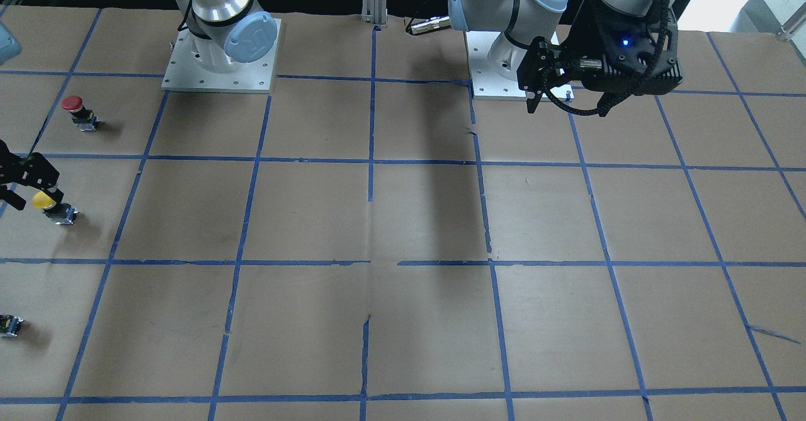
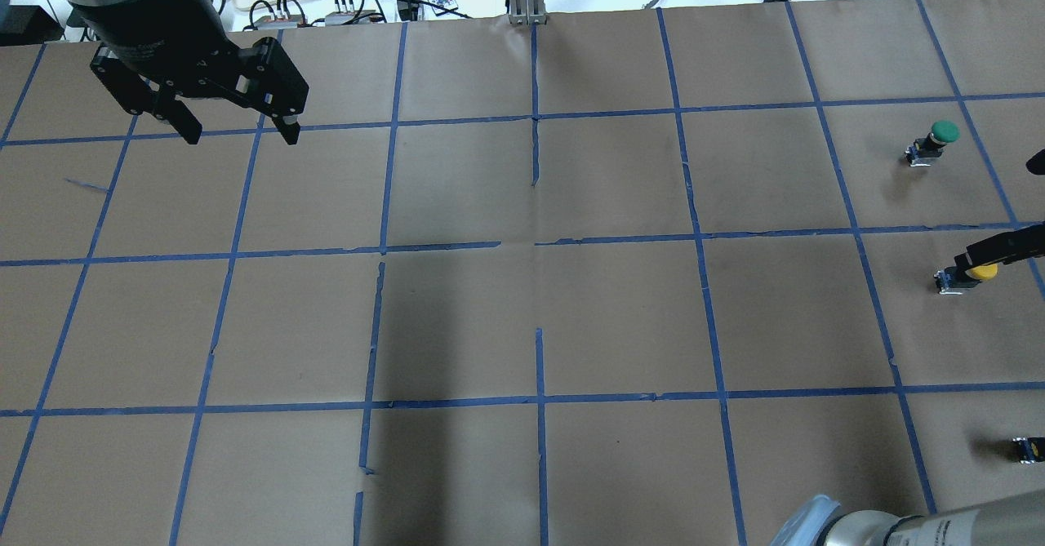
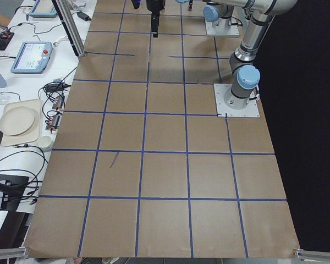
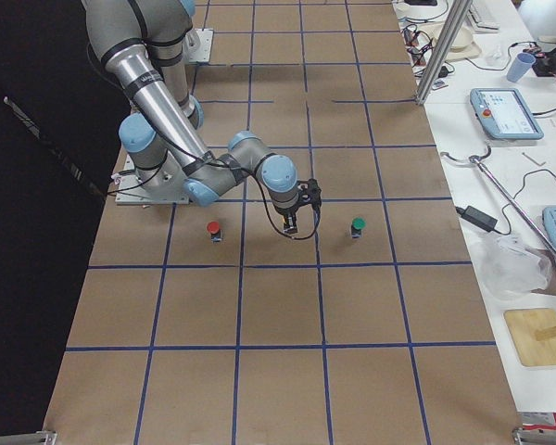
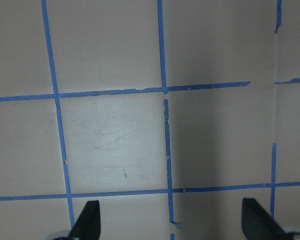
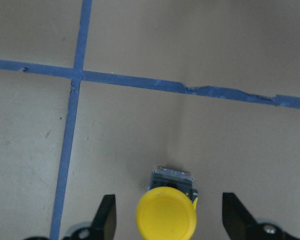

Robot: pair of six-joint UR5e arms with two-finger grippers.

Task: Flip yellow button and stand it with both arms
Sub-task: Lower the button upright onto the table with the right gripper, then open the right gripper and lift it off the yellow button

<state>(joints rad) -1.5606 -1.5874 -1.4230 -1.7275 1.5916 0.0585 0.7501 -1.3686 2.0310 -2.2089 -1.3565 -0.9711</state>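
The yellow button [image 6: 166, 216] stands cap up on the brown paper at the table's right end. It also shows in the front view [image 1: 45, 201] and the overhead view [image 2: 978, 272]. My right gripper [image 6: 169, 202] is open and low over it, one finger on each side of the yellow cap, with gaps to both. It enters the front view [image 1: 30, 189] at the left edge. My left gripper [image 2: 241, 132] is open, empty and raised over the far left of the table. It also shows in the left wrist view [image 5: 172, 225].
A red-capped button [image 1: 74, 109] and a green-capped button [image 2: 936, 139] stand on either side of the yellow one. The red-capped one stands near the robot's side. The right arm's base plate [image 1: 220, 62] is close by. Blue tape lines grid the paper.
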